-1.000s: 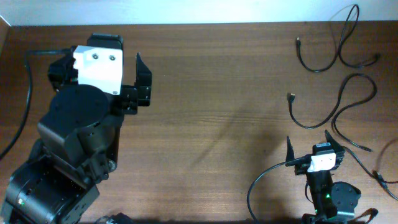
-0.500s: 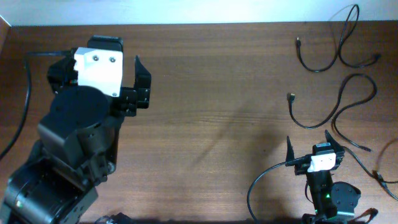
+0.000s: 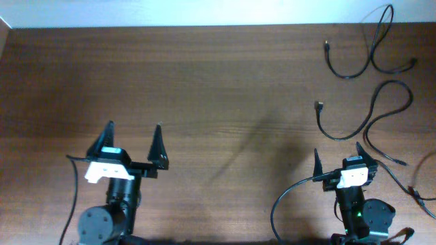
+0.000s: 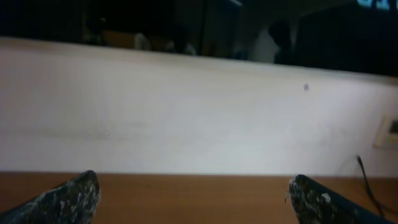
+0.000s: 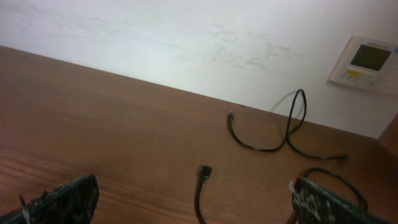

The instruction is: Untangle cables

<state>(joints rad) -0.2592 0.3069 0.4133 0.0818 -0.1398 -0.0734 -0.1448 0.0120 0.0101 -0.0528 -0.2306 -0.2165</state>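
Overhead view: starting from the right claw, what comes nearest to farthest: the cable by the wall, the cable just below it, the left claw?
1. Middle cable, just ahead of the right gripper.
2. Cable by the wall, back right corner.
3. Left gripper, far to the left.

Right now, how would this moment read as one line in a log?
left gripper: open, empty | right gripper: open, empty | cables: loose on table, right side, none held

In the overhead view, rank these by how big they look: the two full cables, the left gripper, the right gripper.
1. left gripper.
2. right gripper, though nearness to the camera may explain the difference.
3. top cable and middle cable: similar spread, not ranked apart.
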